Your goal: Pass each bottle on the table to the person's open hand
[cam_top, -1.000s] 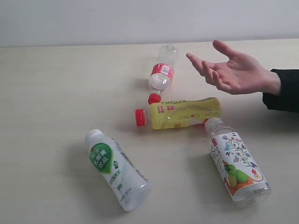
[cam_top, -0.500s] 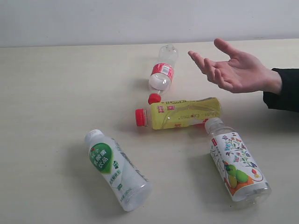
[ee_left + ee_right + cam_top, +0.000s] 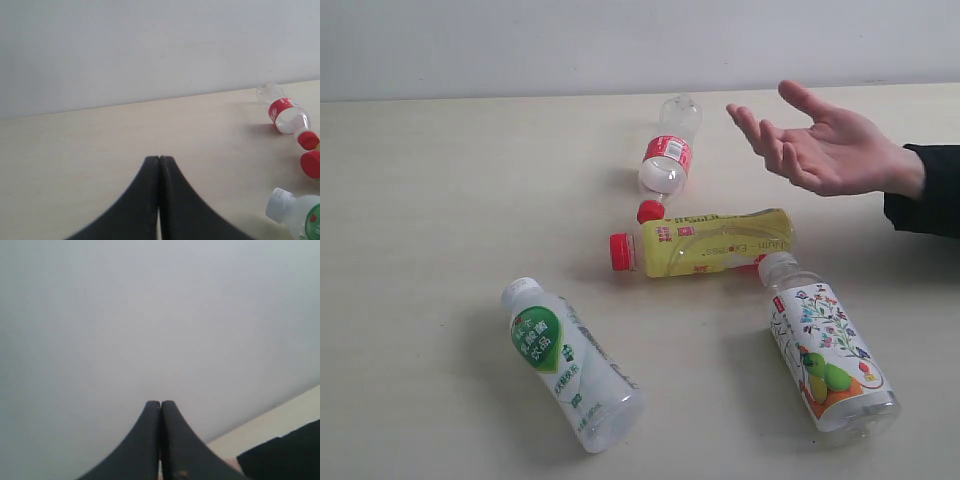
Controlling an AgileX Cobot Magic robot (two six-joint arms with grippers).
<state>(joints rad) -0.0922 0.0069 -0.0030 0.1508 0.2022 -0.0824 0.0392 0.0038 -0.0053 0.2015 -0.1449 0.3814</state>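
Four bottles lie on their sides on the pale table [image 3: 440, 200]. The green-label bottle with a white cap [image 3: 570, 365] lies at the front left. At the front right is the floral-label bottle [image 3: 825, 355]. The yellow bottle with a red cap [image 3: 705, 243] lies in the middle. Behind it is the small red-label bottle [image 3: 668, 160], also in the left wrist view [image 3: 286, 114]. An open hand [image 3: 820, 145] hovers palm up at the right. Neither gripper shows in the exterior view. My left gripper [image 3: 159, 159] is shut and empty. My right gripper [image 3: 160, 403] is shut too.
A plain grey-white wall [image 3: 620, 40] runs behind the table's far edge. The person's dark sleeve [image 3: 925, 190] enters from the right edge and shows in the right wrist view as a dark sleeve [image 3: 285, 455]. The green-label bottle's white cap [image 3: 280, 204] sits at the lower right of the left wrist view.
The open hand has drifted slightly to the right. The bottles have not moved.
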